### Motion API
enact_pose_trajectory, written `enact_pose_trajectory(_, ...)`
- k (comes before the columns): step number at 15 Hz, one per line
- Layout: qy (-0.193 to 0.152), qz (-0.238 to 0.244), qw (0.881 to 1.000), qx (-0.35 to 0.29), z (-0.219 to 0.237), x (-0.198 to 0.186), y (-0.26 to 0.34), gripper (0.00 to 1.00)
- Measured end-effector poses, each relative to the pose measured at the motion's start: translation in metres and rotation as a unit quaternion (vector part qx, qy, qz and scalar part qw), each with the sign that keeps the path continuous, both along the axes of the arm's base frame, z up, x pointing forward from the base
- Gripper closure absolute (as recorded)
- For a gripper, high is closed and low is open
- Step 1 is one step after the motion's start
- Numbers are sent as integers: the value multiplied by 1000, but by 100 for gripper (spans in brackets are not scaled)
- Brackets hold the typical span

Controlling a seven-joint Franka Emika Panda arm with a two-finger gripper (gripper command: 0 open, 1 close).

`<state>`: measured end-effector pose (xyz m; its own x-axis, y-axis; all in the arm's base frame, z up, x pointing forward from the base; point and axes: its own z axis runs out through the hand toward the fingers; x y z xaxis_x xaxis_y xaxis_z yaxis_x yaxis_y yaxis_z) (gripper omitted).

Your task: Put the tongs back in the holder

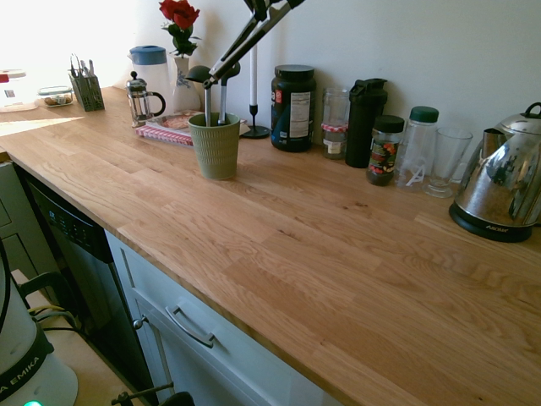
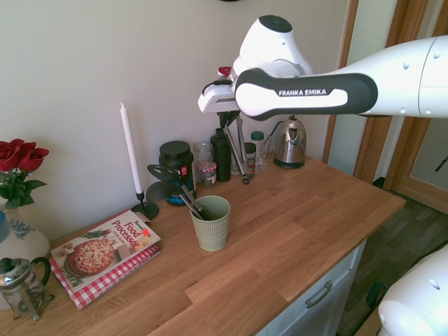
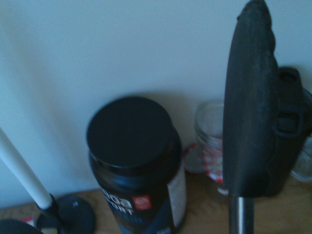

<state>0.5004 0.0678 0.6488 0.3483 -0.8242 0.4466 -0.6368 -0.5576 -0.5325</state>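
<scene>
My gripper [image 2: 234,120] is clenched on the tongs [image 2: 238,157], which hang slanted in the air above the counter [image 1: 338,279], clear of the holder [image 2: 211,222]. The holder stands upright on the counter, containing two black-headed utensils [image 1: 211,80]. Behind it stand a white candle [image 2: 130,150], a black-lidded tub [image 3: 134,165], a glass jar [image 3: 209,146] and a black bottle [image 1: 365,123]. A kettle [image 1: 500,182] stands farther along. Legible text: "Food Processor" on the cookbook [image 2: 105,253].
</scene>
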Motion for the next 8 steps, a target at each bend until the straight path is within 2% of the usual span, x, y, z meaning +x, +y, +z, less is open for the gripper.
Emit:
enact_pose_trajectory(3, -74, 9, 996, -43, -37, -7, 57, 100)
enact_pose_trajectory(5, -96, 3, 993, -73, -67, -12, 74, 100)
enact_pose_trajectory(8, -105, -3, 990, -98, -102, -18, 81, 100)
